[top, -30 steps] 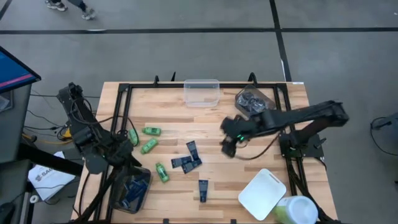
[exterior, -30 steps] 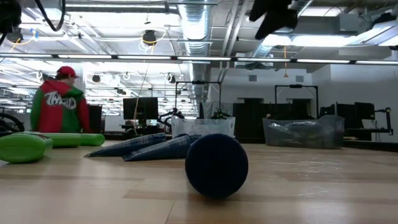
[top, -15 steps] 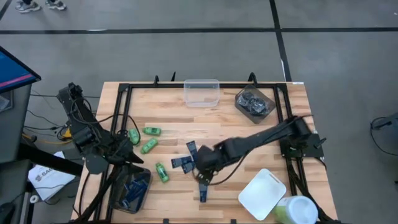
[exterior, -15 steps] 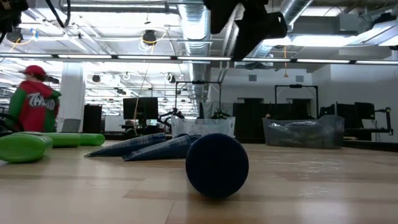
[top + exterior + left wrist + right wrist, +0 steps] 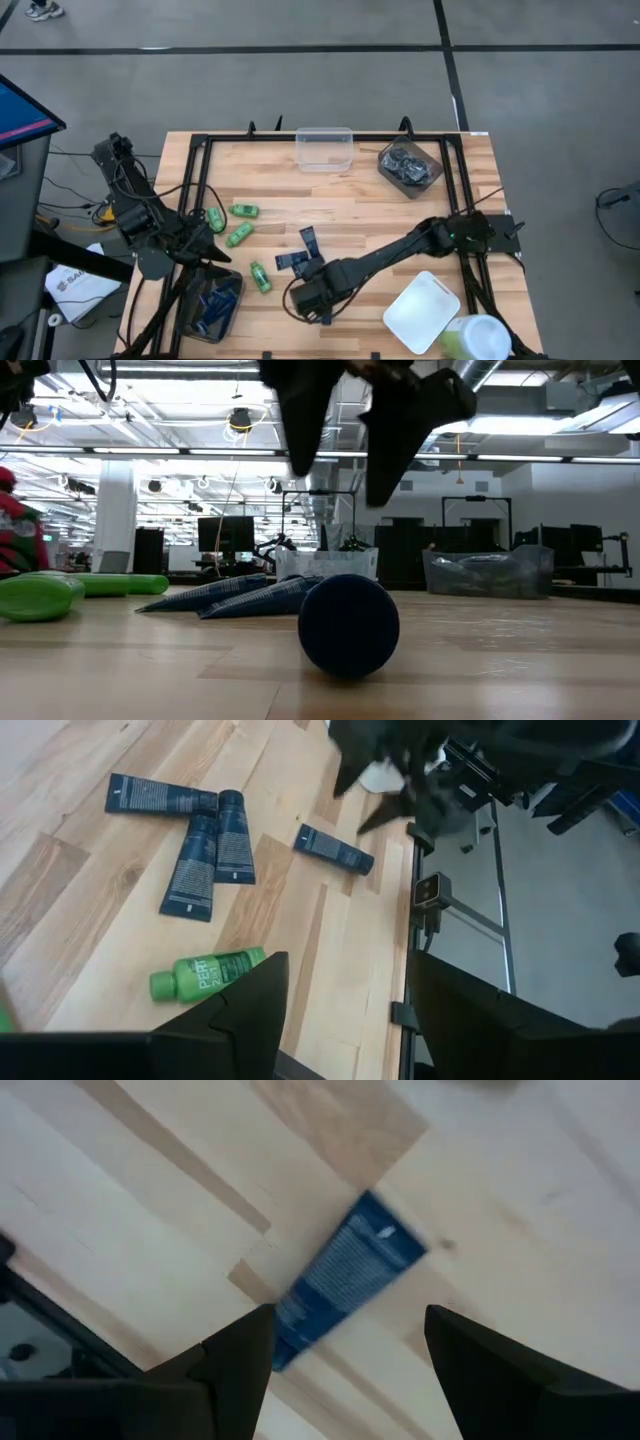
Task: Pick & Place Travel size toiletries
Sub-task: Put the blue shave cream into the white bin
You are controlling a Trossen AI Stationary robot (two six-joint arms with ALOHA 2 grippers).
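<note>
A lone dark navy tube (image 5: 340, 1280) lies flat on the table near its front edge, also seen in the left wrist view (image 5: 333, 850). My right gripper (image 5: 316, 303) hangs open just above it, fingers pointing down on either side of the tube and touching nothing (image 5: 345, 440). More navy tubes (image 5: 302, 255) lie in a cluster mid-table. Green mini bottles (image 5: 240, 222) lie to their left, one (image 5: 260, 277) nearer the front. My left gripper (image 5: 208, 256) waits open at the table's left side, raised and holding nothing.
A tub with blue razors (image 5: 210, 306) sits at the near left. A clear tub (image 5: 324, 148) and a tub of grey discs (image 5: 408, 165) stand along the far edge. A white lid (image 5: 422, 312) lies near right. Black frame rails (image 5: 200, 190) border the table.
My right gripper has swept from mid-table, right of the navy cluster, toward the near edge and slightly left. It has come down over the lone navy tube, rolling its wrist and staying open. A person in the room behind has walked off to the left.
</note>
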